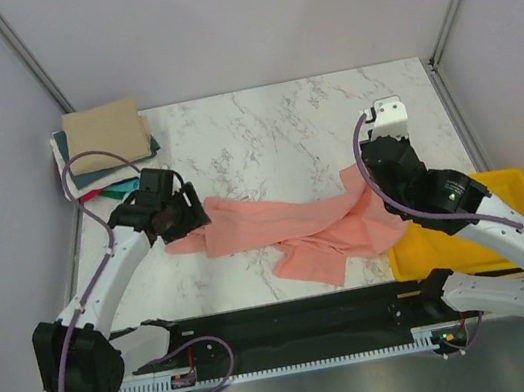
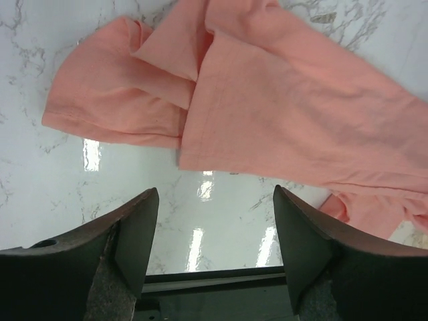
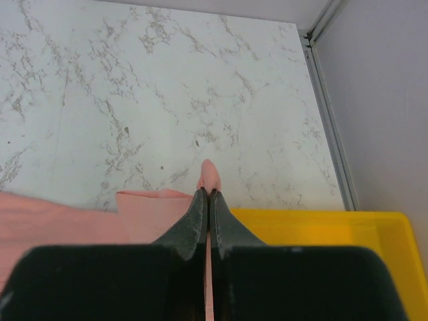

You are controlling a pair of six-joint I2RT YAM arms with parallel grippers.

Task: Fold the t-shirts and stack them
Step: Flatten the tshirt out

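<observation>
Salmon-pink t-shirt (image 1: 288, 227) lay crumpled in a long band across the marble table (image 1: 270, 128), between the two arms. Left gripper (image 2: 214, 192) hovered at its left end, jaws wide apart and holding nothing. Right gripper (image 3: 207, 192) had its jaws clamped on a fold at the shirt's right end, beside the yellow tray (image 1: 511, 198). Folded tees (image 1: 106, 142), tan on top, sat stacked in the far left corner, seen only from overhead. Only the right wrist view showed cloth poking past the fingertips.
</observation>
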